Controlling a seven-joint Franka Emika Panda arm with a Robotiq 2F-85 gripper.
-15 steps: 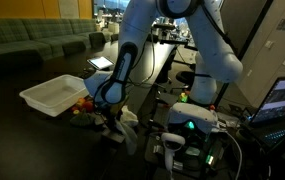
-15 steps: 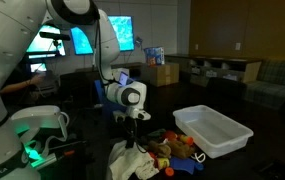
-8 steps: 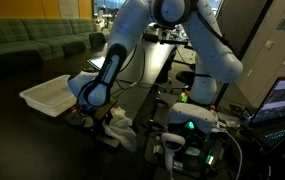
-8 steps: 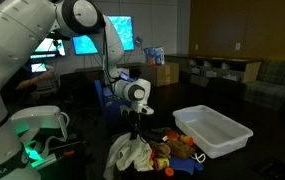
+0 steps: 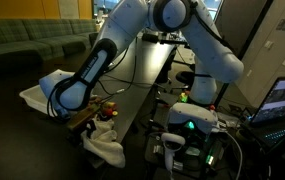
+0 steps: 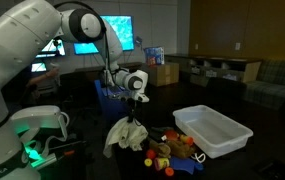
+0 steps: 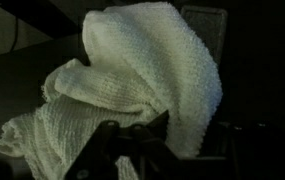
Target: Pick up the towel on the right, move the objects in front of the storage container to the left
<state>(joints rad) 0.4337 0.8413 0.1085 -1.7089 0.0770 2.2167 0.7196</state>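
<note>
A white knitted towel (image 5: pixel 104 143) hangs from my gripper (image 5: pixel 90 124) above the dark table; it also shows in the other exterior view (image 6: pixel 125 134) and fills the wrist view (image 7: pixel 142 80). My gripper (image 6: pixel 133 115) is shut on the towel's top and holds it with its lower part still on the surface. Several small colourful toys (image 6: pixel 174 152) lie in front of a white storage container (image 6: pixel 214 129). The container (image 5: pixel 50 94) sits partly behind my arm. In the wrist view the fingers (image 7: pixel 110 140) are in front of the cloth.
A robot base with a green light (image 5: pixel 190 124) stands beside the table. Monitors (image 6: pixel 87 42) and cardboard boxes (image 6: pixel 160 72) stand at the back. A sofa (image 5: pixel 32 42) is behind the table. A laptop (image 5: pixel 282 100) sits at the right edge of the view.
My gripper has risen and swung sideways with the towel, lifting its top while its lower part still drapes onto the table. The toys and container have not moved.
</note>
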